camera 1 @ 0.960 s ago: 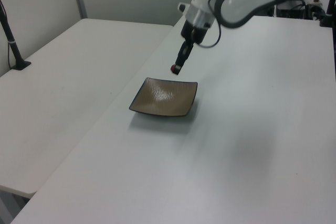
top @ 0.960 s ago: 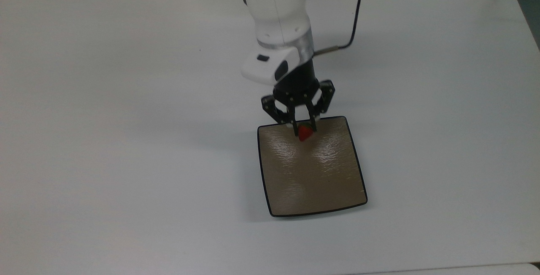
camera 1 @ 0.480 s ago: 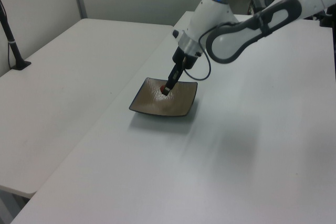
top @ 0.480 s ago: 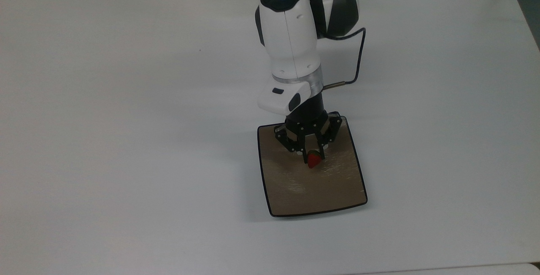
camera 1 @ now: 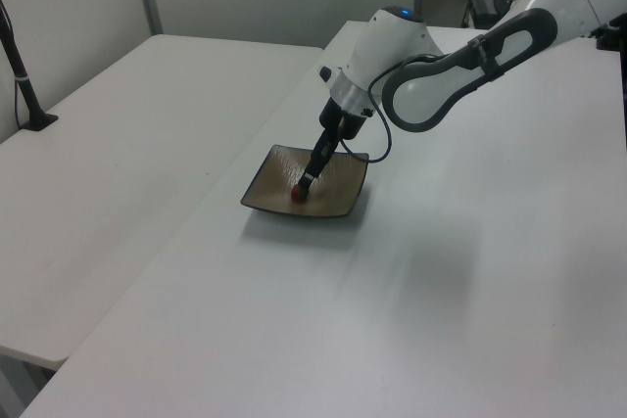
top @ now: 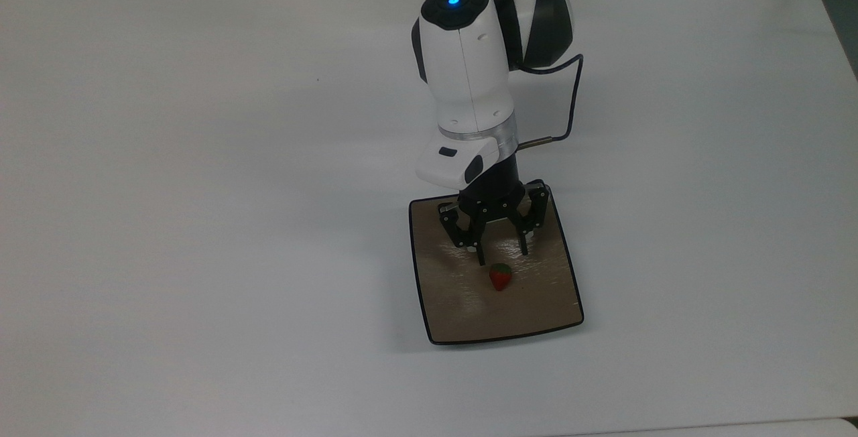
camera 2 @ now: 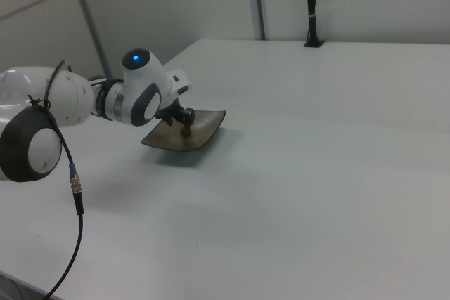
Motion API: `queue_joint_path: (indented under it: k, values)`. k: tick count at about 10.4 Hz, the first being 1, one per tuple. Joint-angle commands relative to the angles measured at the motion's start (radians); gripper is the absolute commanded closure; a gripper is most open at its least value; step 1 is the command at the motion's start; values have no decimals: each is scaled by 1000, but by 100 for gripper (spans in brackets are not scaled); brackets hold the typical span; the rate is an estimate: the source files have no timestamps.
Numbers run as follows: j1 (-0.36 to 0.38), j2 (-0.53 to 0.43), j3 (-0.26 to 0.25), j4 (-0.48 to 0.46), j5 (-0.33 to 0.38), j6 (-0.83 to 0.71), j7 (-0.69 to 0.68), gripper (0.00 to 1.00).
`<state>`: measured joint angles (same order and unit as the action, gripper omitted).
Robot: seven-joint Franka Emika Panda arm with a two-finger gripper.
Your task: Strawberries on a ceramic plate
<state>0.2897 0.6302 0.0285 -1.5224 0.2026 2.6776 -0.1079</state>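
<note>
One strawberry point(top: 500, 277) on ceramic plate point(top: 543, 303)

No text, label, brand, number or sign can be read anywhere: none on the robot arm point(top: 469, 68), the ceramic plate point(top: 536, 303) or the tabletop point(top: 201, 222).
</note>
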Motion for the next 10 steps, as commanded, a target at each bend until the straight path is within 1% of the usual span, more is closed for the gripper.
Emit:
queue_joint_path:
  k: [1, 2, 4, 5, 6, 8, 10]
  values:
    - [6, -38, -10, 1, -2, -1, -4, 0]
    - [5, -84, -12, -16, -2, -16, -4, 0]
    - [-3, -182, -33, -19, -3, -230, -6, 0]
    - [-18, -231, -36, -19, -3, -336, -9, 0]
    - [-39, -283, -36, -19, -5, -451, -7, 0]
    - [-82, -392, -36, -21, -34, -667, -4, 0]
    - [-128, -478, -36, -22, -44, -835, -3, 0]
